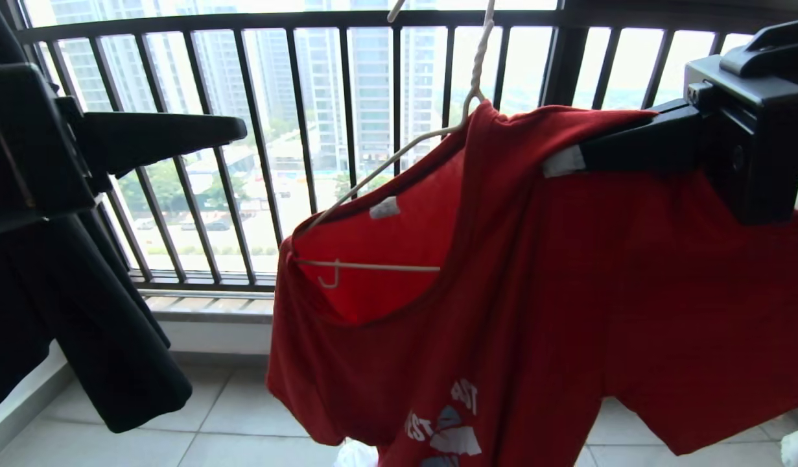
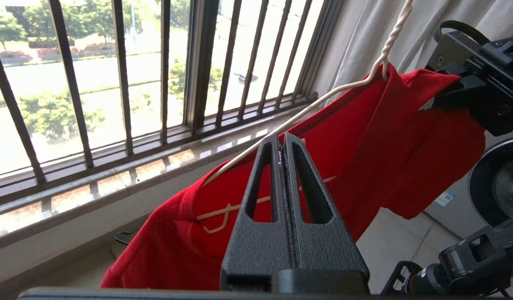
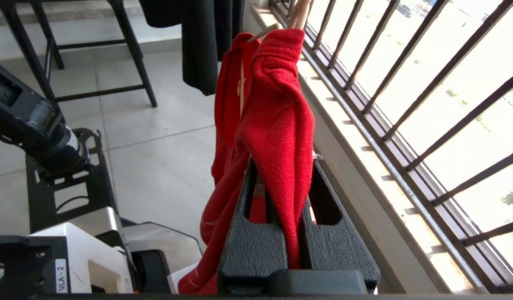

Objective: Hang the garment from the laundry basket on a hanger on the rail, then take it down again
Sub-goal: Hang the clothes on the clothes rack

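Observation:
The garment, a red T-shirt with white print low on the chest, hangs on the thin off-white wire hanger, whose twisted neck runs up out of view. The hanger's bottom bar shows through the neck opening. My right gripper is shut on the garment's shoulder and holds it out to the right; red cloth fills the gap between its fingers. My left gripper hovers left of the shirt, shut and empty, its tips just short of the hanger wire. Neither the rail nor the laundry basket is in view.
A black railing with vertical bars runs close behind the shirt above a low sill. A black garment hangs at the left. A dark stool and the robot's base stand on the tiled floor.

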